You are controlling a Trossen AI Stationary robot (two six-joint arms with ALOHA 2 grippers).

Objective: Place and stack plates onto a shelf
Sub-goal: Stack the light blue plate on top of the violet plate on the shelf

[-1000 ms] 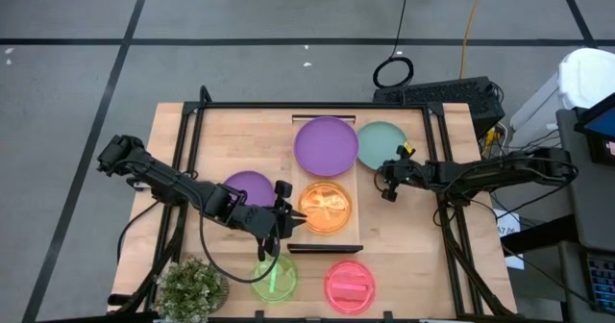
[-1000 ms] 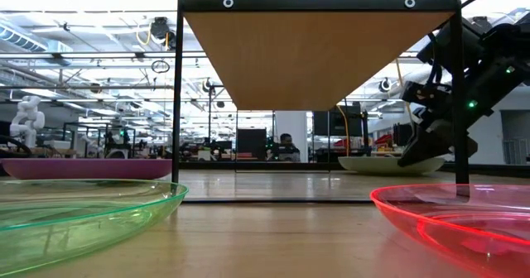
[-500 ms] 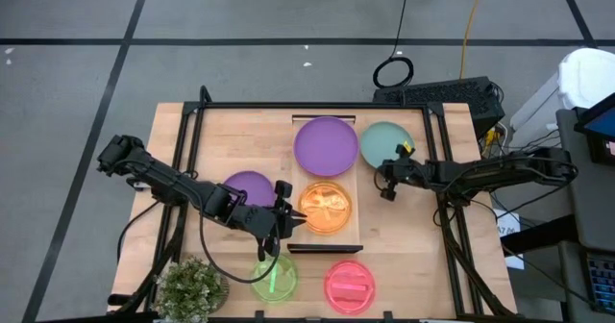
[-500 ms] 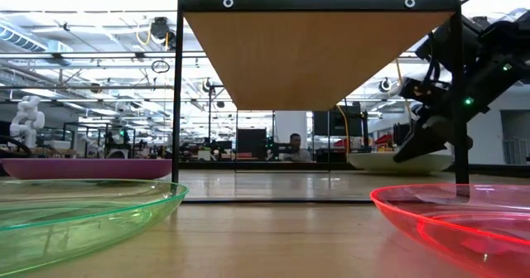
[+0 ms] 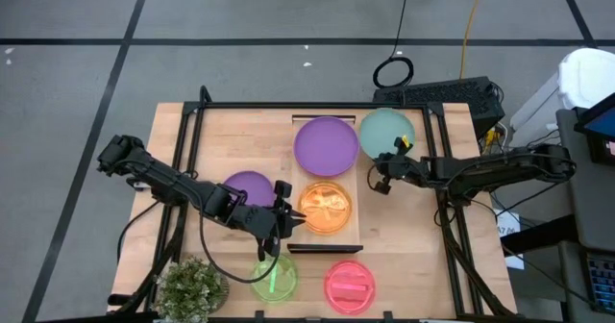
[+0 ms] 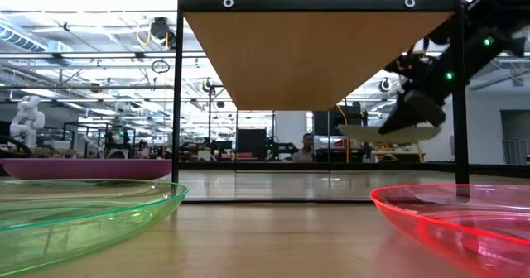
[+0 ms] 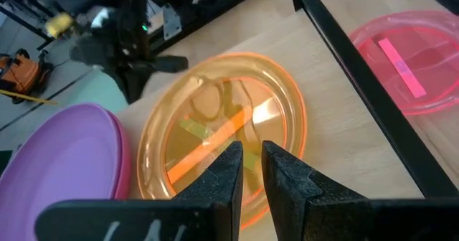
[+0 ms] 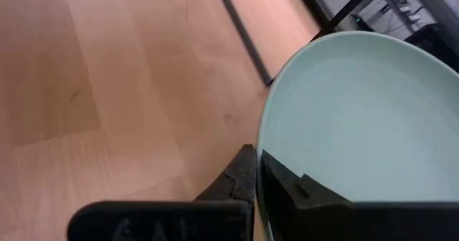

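On the near edge of the tabletop (image 5: 183,140), at about 6 o'clock, the green plate (image 5: 274,277) and the pink-red plate (image 5: 348,286) lie side by side. Just behind them a dark bar closes the near end of the shelf (image 5: 357,235). The orange plate (image 5: 325,208) lies on this near part of the shelf. The left end effector (image 5: 286,219) is at the 9 o'clock edge of the orange plate; its fingers (image 7: 231,171) have only a narrow gap, and they do not pinch the rim. The small purple plate (image 5: 248,186) lies on the tabletop beside this arm. Farther, at 12 o'clock, the large purple plate (image 5: 326,145) lies on the shelf. At 1 o'clock the right end effector (image 5: 381,172) is closed on the rim of the teal plate (image 5: 386,133), which the low view shows lifted above the tabletop.
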